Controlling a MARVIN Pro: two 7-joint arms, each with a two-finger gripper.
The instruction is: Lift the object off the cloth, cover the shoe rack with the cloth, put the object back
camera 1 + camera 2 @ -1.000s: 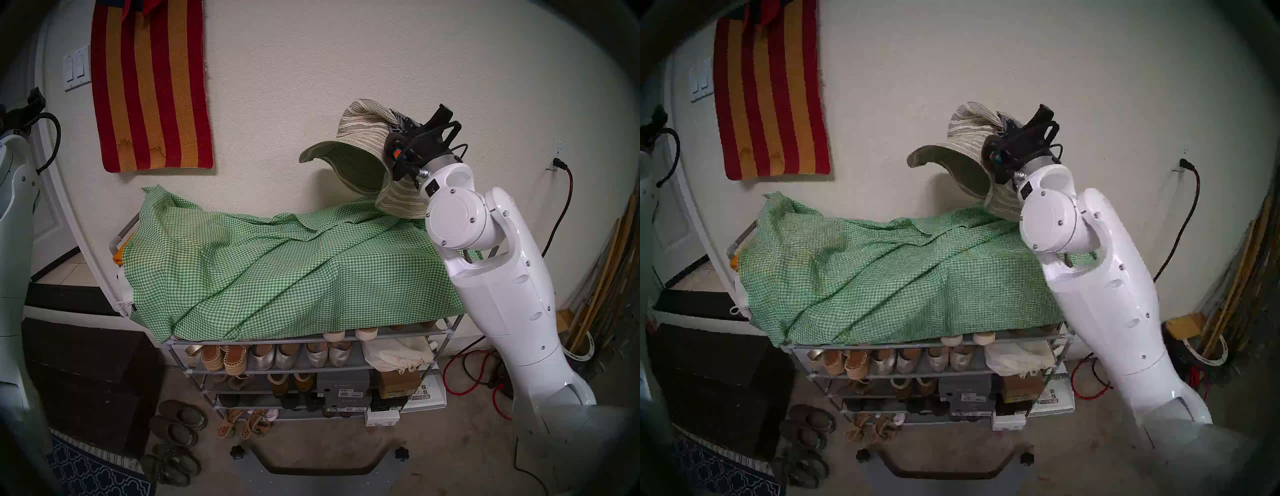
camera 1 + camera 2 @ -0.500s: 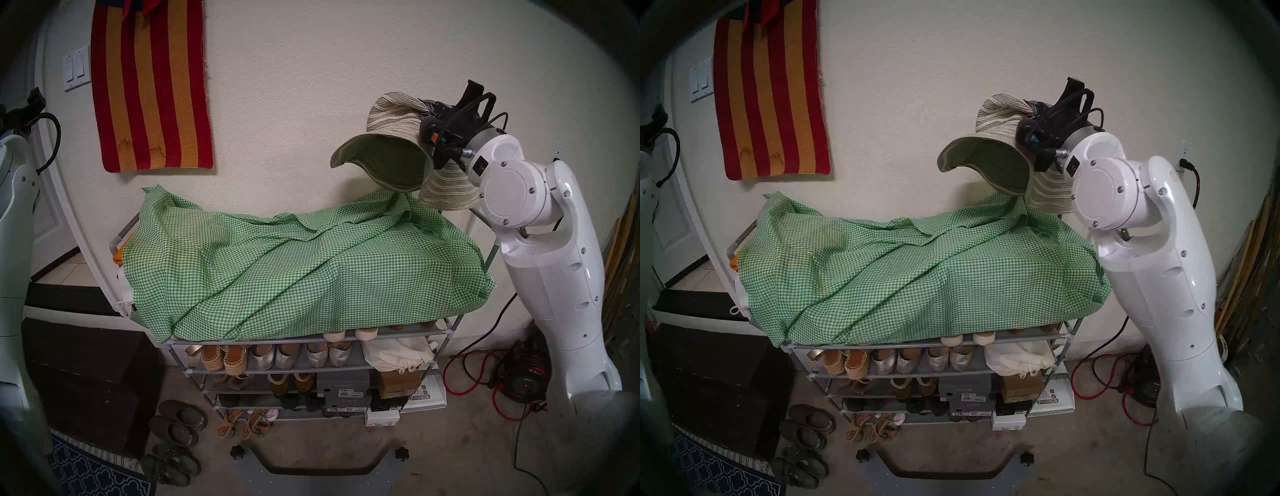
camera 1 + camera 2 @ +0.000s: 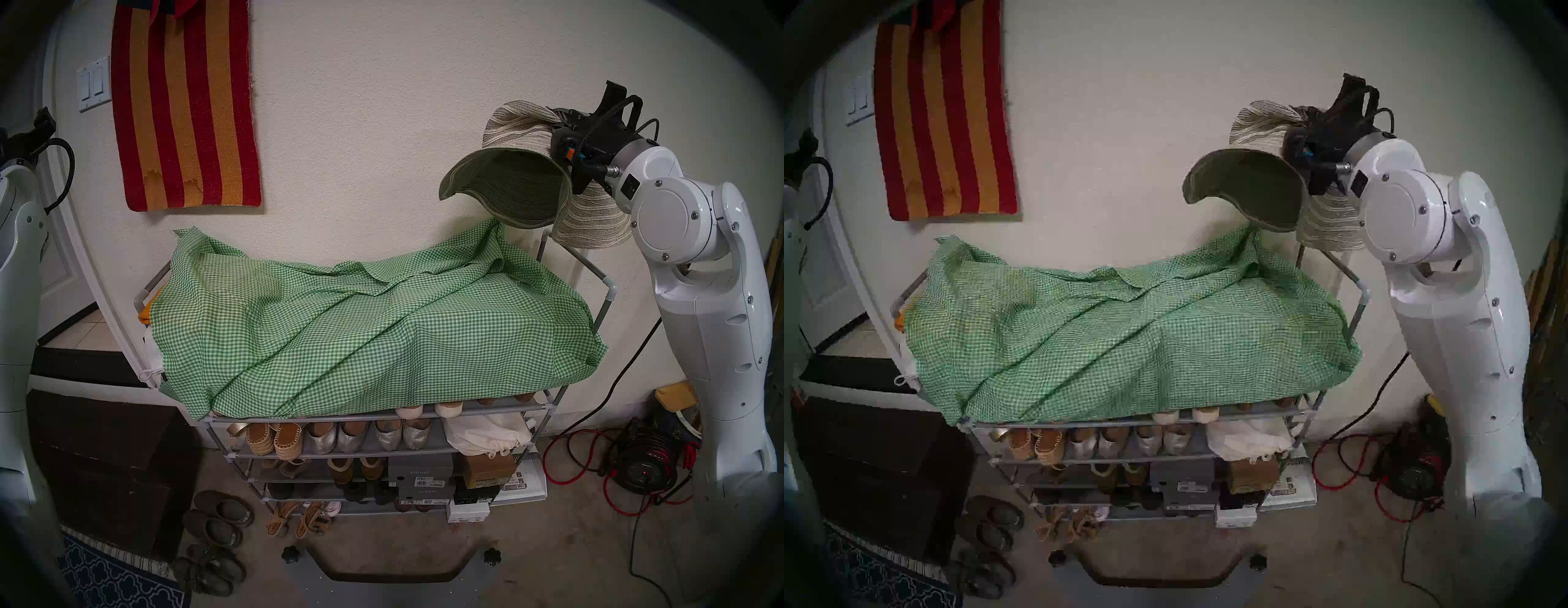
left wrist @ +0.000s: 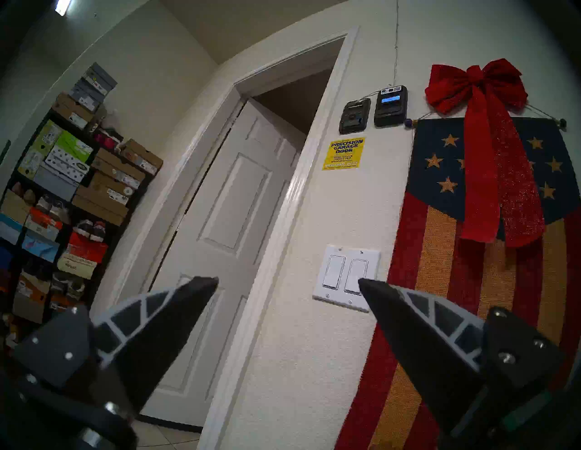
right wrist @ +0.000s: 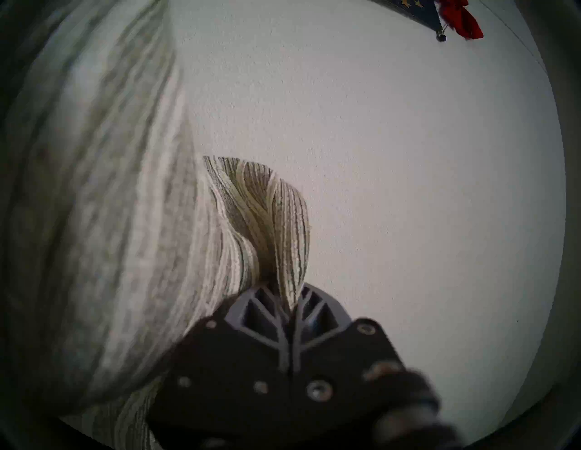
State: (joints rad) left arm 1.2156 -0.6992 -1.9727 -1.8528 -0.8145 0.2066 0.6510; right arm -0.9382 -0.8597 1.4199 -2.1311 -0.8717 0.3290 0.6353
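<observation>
My right gripper (image 3: 559, 121) is shut on a pinched fold of the beige striped sun hat (image 3: 509, 187), as the right wrist view (image 5: 290, 301) shows. The hat (image 3: 1250, 187) hangs in the air, olive underside toward me, above and just past the rack's right end. The green-and-white check cloth (image 3: 360, 322) lies rumpled over the top of the grey shoe rack (image 3: 339, 418). The rack's lower shelves of shoes show below its hem. My left gripper (image 4: 288, 279) is open and empty, raised at the far left and facing the wall by the door.
A red-and-orange striped rug (image 3: 186, 106) hangs on the wall. A dark brown chest (image 3: 110, 467) stands left of the rack, with loose shoes (image 3: 216, 522) on the floor. An orange towel (image 3: 144, 314) peeks out at the rack's left end. A red cable and reel (image 3: 640, 467) lie at the right.
My right arm has swung right and slightly up with the hat, off the cloth's right end. The rack's right side rail now shows. The left arm has not moved.
</observation>
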